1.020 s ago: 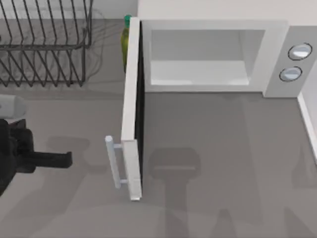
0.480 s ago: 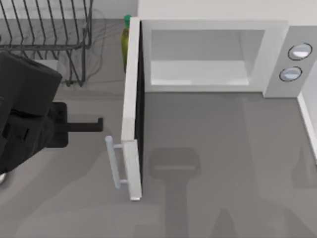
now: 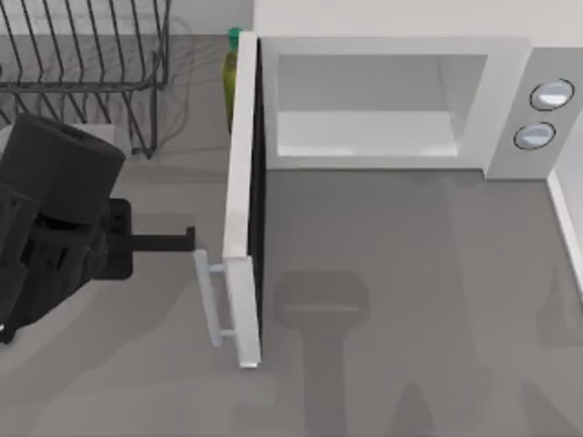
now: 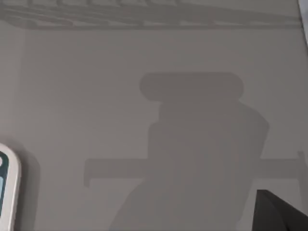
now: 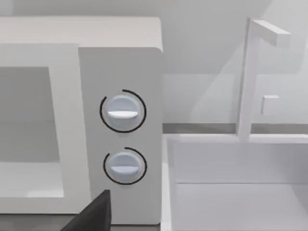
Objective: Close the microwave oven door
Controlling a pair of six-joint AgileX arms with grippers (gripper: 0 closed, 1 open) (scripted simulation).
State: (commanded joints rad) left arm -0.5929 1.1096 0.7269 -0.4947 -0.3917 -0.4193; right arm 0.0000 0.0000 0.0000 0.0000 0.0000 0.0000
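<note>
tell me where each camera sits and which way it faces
Top view: above the table, looking down on the microwave oven, its open microwave oven door, the left gripper.
Left wrist view: looks down at the grey table.
Right wrist view: faces the knobs and a white sink.
Shared: oven in top and right wrist views.

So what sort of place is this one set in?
Most likely a rendered kitchen counter: a microwave oven with its door swung open, a wire dish rack, and a sink with a faucet.
</note>
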